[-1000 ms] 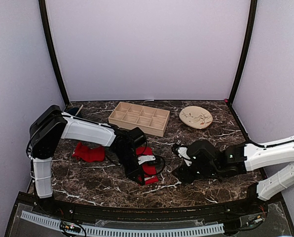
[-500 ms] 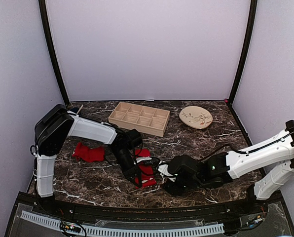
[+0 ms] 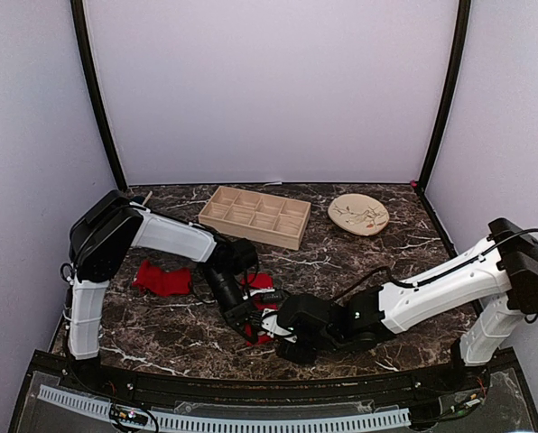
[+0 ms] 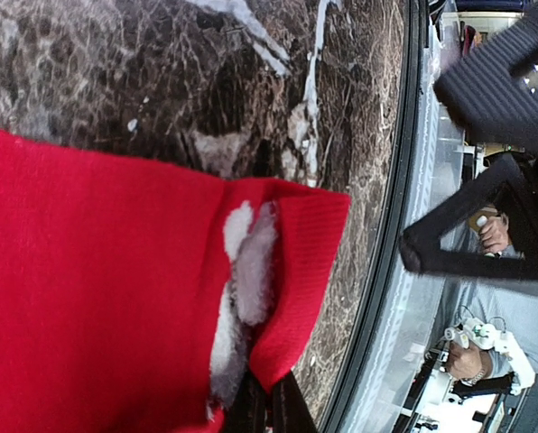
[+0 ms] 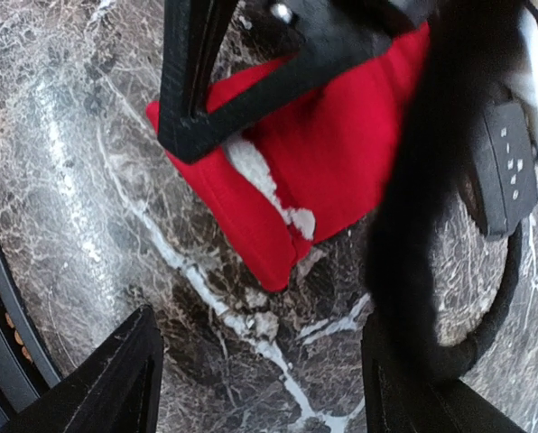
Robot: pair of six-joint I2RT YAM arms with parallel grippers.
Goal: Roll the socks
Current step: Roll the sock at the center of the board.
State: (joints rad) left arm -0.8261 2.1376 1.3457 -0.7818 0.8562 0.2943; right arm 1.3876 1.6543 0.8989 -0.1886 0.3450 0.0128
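Note:
A red sock with white fuzzy lining (image 3: pixel 263 282) lies on the marble table near the front middle. My left gripper (image 3: pixel 250 322) is shut on its cuff end; in the left wrist view the closed fingertips (image 4: pixel 269 408) pinch the red fabric (image 4: pixel 97 289) beside the white lining. My right gripper (image 3: pixel 279 333) is open, just right of the left one. In the right wrist view its fingers (image 5: pixel 115 379) straddle bare table just below the sock's corner (image 5: pixel 278 244). A second red sock (image 3: pixel 163 280) lies bunched at the left, apart from both grippers.
A wooden compartment tray (image 3: pixel 255 215) and a beige plate (image 3: pixel 358 215) stand at the back. The table's front edge (image 3: pixel 251 372) is close below both grippers. The left gripper's finger (image 5: pixel 215 81) and a black cable (image 5: pixel 486 325) cross the right wrist view.
My right arm has swung left across the table until its gripper sits beside the sock. The left gripper has shifted slightly toward the front edge, still holding the sock.

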